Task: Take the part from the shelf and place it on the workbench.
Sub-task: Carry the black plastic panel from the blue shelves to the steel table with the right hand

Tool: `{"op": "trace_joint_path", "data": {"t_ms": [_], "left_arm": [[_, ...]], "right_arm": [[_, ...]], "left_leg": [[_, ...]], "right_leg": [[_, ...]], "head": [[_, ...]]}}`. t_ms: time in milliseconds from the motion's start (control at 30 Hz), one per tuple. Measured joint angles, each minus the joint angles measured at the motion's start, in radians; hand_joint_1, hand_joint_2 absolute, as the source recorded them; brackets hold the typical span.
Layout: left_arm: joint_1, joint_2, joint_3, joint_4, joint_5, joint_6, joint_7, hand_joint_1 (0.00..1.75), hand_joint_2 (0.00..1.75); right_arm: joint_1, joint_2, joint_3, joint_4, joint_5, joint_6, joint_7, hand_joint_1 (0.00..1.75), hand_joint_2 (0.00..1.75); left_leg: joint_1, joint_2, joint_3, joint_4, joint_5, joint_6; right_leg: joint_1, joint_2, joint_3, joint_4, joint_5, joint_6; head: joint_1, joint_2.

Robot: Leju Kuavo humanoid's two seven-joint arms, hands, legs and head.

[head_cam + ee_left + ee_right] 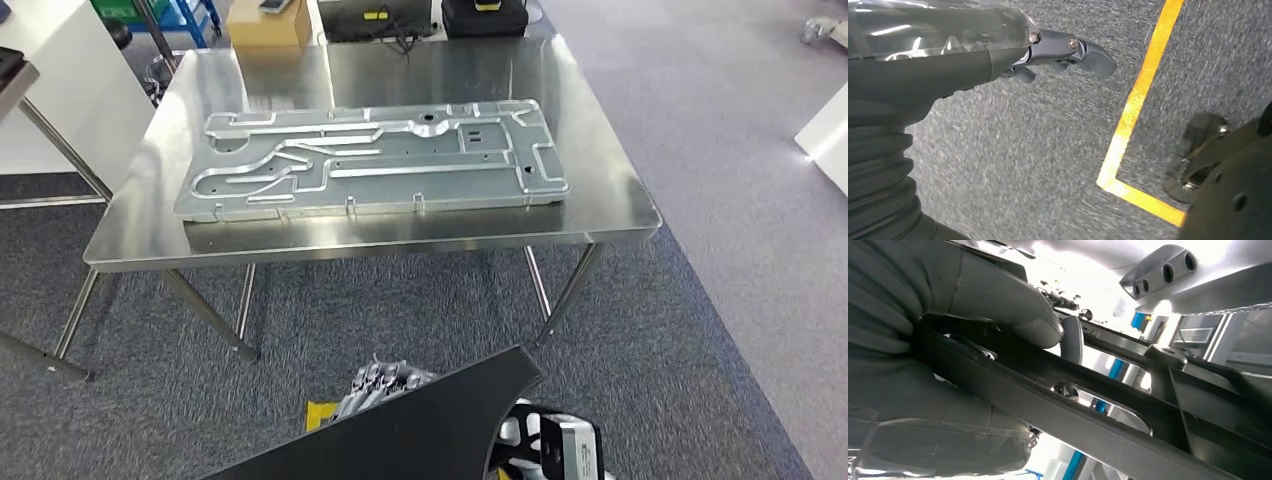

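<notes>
The black flat part (pixel 420 425) is low in the head view, close to my body and in front of the workbench (pixel 600 190). In the right wrist view my right hand (pixel 998 315) grips the black part (pixel 1088 405), with the thumb across one of its ribs. My right wrist (pixel 562 448) shows beside the part. Silver fingers (pixel 385 380) stick out past the part's far edge; I cannot tell which hand they belong to. My left hand (pixel 1063 55) hangs over the grey carpet with its fingers stretched out and nothing in them.
A large machined aluminium plate (pixel 370 160) covers part of the steel workbench; bare strips remain along its front and right edges. A yellow floor line (pixel 1138 105) runs over the carpet. A cardboard box (pixel 268 25) and dark cases stand behind the bench.
</notes>
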Motion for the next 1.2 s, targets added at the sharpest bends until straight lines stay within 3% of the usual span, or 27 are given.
{"op": "trace_joint_path", "data": {"t_ms": [67, 100, 200, 267, 300, 400, 433, 467, 567, 633, 733, 767, 800, 833, 900, 967, 1033, 1100, 1133, 1200], "left_arm": [[0.000, 0.001, -0.001, 0.000, 0.000, 0.000, -0.002, 0.00, 1.75], [0.000, 0.001, -0.002, 0.000, 0.001, 0.000, -0.003, 0.00, 1.75], [0.000, 0.001, -0.005, 0.000, 0.002, -0.001, -0.008, 0.00, 1.75], [0.001, 0.001, -0.008, 0.000, 0.001, -0.001, -0.010, 0.00, 1.75], [0.002, 0.001, -0.009, 0.000, 0.001, -0.001, -0.010, 0.00, 1.75], [0.001, 0.001, -0.015, 0.000, 0.001, 0.000, -0.010, 0.00, 1.75], [0.000, 0.001, -0.017, 0.000, 0.001, 0.001, -0.010, 0.00, 1.75], [-0.001, 0.002, -0.019, 0.000, 0.001, 0.002, -0.010, 0.00, 1.75], [-0.007, 0.003, -0.021, 0.000, 0.000, 0.003, -0.009, 0.00, 1.75], [-0.012, 0.003, -0.023, 0.000, 0.000, 0.004, -0.009, 0.00, 1.75], [-0.010, 0.003, -0.023, 0.000, 0.000, 0.005, -0.010, 0.00, 1.75], [-0.007, 0.003, -0.023, 0.000, 0.000, 0.005, -0.010, 0.00, 1.75], [-0.004, 0.003, -0.023, 0.000, 0.000, 0.005, -0.010, 0.00, 1.75], [-0.003, 0.003, -0.023, 0.000, 0.000, 0.005, -0.010, 0.00, 1.75], [-0.002, 0.004, -0.023, 0.000, 0.000, 0.003, -0.010, 0.00, 1.75], [-0.001, 0.005, -0.024, 0.000, 0.000, 0.001, -0.009, 0.00, 1.75], [0.001, 0.005, -0.024, 0.000, 0.000, 0.000, -0.010, 0.00, 1.75], [0.002, 0.005, -0.024, -0.001, 0.000, -0.001, -0.010, 0.00, 1.75], [0.001, 0.005, -0.024, -0.001, 0.000, -0.001, -0.010, 0.00, 1.75], [-0.001, 0.005, -0.025, -0.001, 0.001, 0.000, -0.013, 0.00, 1.75]], "right_arm": [[0.007, 0.000, -0.015, -0.016, -0.002, 0.007, 0.000, 1.75, 1.75], [0.009, 0.001, -0.022, -0.024, -0.002, 0.007, 0.000, 1.75, 1.75], [0.023, 0.000, -0.040, -0.035, 0.006, 0.005, 0.000, 1.75, 1.75], [0.035, 0.000, -0.045, -0.037, 0.013, 0.004, 0.000, 1.75, 1.75], [0.039, 0.000, -0.047, -0.038, 0.016, 0.004, 0.000, 1.75, 1.75], [0.044, 0.000, -0.051, -0.039, 0.021, 0.002, 0.000, 1.75, 1.75], [0.045, 0.000, -0.053, -0.039, 0.021, 0.001, 0.000, 1.75, 1.75], [0.047, 0.000, -0.054, -0.040, 0.021, 0.001, 0.000, 1.75, 1.75], [0.048, 0.001, -0.055, -0.042, 0.021, 0.002, 0.000, 1.75, 1.75], [0.047, 0.002, -0.054, -0.043, 0.020, 0.002, 0.000, 1.75, 1.75], [0.049, 0.002, -0.054, -0.044, 0.020, 0.002, 0.000, 1.75, 1.75], [0.050, 0.002, -0.054, -0.044, 0.020, 0.002, 0.000, 1.75, 1.75], [0.051, 0.002, -0.054, -0.044, 0.021, 0.002, 0.000, 1.75, 1.75], [0.051, 0.002, -0.054, -0.044, 0.022, 0.001, 0.000, 1.75, 1.75], [0.051, 0.002, -0.054, -0.044, 0.023, 0.000, 0.000, 1.75, 1.75], [0.052, 0.002, -0.054, -0.043, 0.025, -0.002, 0.000, 1.75, 1.75], [0.052, 0.003, -0.054, -0.043, 0.026, -0.005, 0.000, 1.75, 1.75], [0.052, 0.003, -0.053, -0.045, 0.029, -0.009, 0.000, 1.75, 1.75], [0.051, 0.003, -0.053, -0.046, 0.032, -0.013, 0.000, 1.75, 1.75], [0.050, 0.003, -0.053, -0.047, 0.047, -0.034, 0.000, 1.75, 1.75]], "left_leg": [[0.002, -0.001, 0.023, -0.010, -0.003, 0.016], [0.002, -0.001, 0.035, -0.012, -0.008, 0.022], [0.002, 0.000, 0.058, -0.015, -0.028, 0.031], [0.001, -0.001, 0.075, -0.015, -0.044, 0.031], [0.001, -0.001, 0.086, -0.015, -0.054, 0.030], [0.000, -0.002, 0.125, -0.015, -0.084, 0.021], [-0.002, -0.003, 0.134, -0.016, -0.096, 0.015], [-0.004, -0.002, 0.144, -0.012, -0.102, 0.009], [-0.005, -0.001, 0.154, 0.018, -0.107, -0.009], [-0.002, 0.000, 0.113, 0.093, -0.126, -0.017], [-0.001, 0.000, -0.004, 0.257, -0.191, -0.024], [-0.001, 0.000, -0.033, 0.280, -0.199, -0.024], [-0.001, 0.000, -0.051, 0.277, -0.192, -0.024], [-0.001, 0.000, -0.049, 0.236, -0.162, -0.020], [-0.004, 0.001, -0.017, 0.104, -0.065, -0.009], [-0.011, 0.003, 0.003, 0.025, -0.019, 0.001], [-0.018, 0.004, 0.012, 0.008, -0.027, 0.013], [-0.013, 0.001, 0.040, -0.010, -0.029, 0.026], [-0.010, 0.001, 0.057, -0.019, -0.033, 0.032], [-0.008, 0.000, 0.087, -0.030, -0.043, 0.039]], "right_leg": [[-0.002, -0.003, 0.000, 0.034, 0.000, 0.011], [-0.002, -0.005, -0.017, 0.070, -0.006, 0.015], [-0.004, -0.009, -0.132, 0.236, -0.073, 0.026], [-0.004, -0.010, -0.192, 0.281, -0.103, 0.030], [-0.004, -0.011, -0.200, 0.258, -0.087, 0.030], [-0.002, -0.017, -0.165, 0.085, 0.049, 0.017], [0.000, -0.018, -0.153, 0.047, 0.078, 0.010], [0.000, -0.018, -0.146, 0.028, 0.090, 0.003], [-0.002, -0.014, -0.124, 0.022, 0.083, -0.020], [-0.002, -0.014, -0.106, 0.020, 0.075, -0.032], [0.000, -0.013, -0.088, 0.020, 0.054, -0.040], [0.000, -0.011, -0.080, 0.020, 0.046, -0.040], [0.001, -0.010, -0.069, 0.020, 0.036, -0.039], [0.001, -0.009, -0.057, 0.020, 0.027, -0.038], [0.001, -0.009, -0.032, 0.019, 0.007, -0.034], [0.000, -0.009, -0.018, 0.015, -0.007, -0.026], [0.000, -0.008, -0.006, 0.008, -0.011, -0.014], [0.002, -0.009, 0.001, 0.026, -0.008, -0.003], [0.002, -0.010, -0.012, 0.058, -0.007, 0.001], [-0.001, -0.011, -0.082, 0.166, -0.025, 0.009]], "head": [[0.000, 0.000], [0.000, 0.000], [0.000, 0.000], [0.000, 0.000], [0.000, 0.000], [0.000, 0.000], [0.000, 0.000], [0.000, 0.000], [0.000, 0.000], [0.000, 0.000], [0.000, 0.000], [0.000, 0.000], [0.000, 0.000], [0.000, 0.000], [0.000, 0.000], [0.000, 0.000], [0.000, 0.000], [0.000, 0.000], [0.000, 0.000], [0.000, 0.000]]}}
